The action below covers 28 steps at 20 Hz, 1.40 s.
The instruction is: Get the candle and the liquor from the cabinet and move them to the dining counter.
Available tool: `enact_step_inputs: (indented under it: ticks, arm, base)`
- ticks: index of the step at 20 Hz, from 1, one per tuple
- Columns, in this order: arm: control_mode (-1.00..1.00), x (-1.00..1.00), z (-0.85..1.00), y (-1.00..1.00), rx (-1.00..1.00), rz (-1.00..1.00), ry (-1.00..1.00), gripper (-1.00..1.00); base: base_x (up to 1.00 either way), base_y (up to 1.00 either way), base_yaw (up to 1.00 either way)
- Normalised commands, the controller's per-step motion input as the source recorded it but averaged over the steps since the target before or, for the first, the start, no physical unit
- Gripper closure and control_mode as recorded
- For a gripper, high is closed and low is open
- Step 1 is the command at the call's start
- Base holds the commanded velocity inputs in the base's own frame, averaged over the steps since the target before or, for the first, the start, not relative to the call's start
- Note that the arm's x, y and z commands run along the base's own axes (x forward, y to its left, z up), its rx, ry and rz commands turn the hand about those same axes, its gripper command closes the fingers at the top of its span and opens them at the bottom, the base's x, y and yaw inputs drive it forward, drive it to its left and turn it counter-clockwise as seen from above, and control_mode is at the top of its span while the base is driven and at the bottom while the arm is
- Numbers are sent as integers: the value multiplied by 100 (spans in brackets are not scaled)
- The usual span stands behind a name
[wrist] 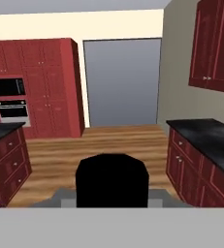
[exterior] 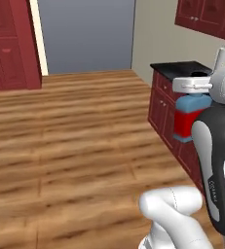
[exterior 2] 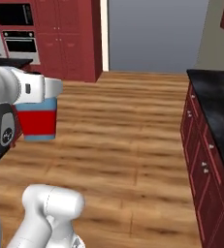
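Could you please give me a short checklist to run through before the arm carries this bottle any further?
1. Liquor in the gripper: ok; the blue and red bottle hangs under the hand in both base views.
2. Bottle upright: ok; its red label band sits level.
3. Bottle off the floor and apart from the red drawer cabinets: ok.
4. Black cap towards the hand camera: ok; it blocks the lower middle of the hand view.
5. Path ahead over the wooden floor: ok; open boards between the counters.
6. Dining counter with stools in sight: cannot tell; no stools are visible.
7. Candle located: cannot tell.
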Motion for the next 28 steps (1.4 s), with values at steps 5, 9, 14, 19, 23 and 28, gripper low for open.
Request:
enact_step_inputs:
  ticks: [5,9,14,19,23,28]
  arm:
    - [100,0,0,0,0,0,0,100]
    - [100,0,0,0,0,0,0,100]
    - [100,0,0,0,0,0,0,100]
    - [100,0,0,0,0,0,0,100]
    - [100,0,0,0,0,0,0,100]
    - [100,0,0,0,0,0,0,100]
  base:
    - [100,0,6]
    - [100,0,7]
    - [100,0,8]
    - [100,0,7]
    - [100,0,8]
    - [100,0,8]
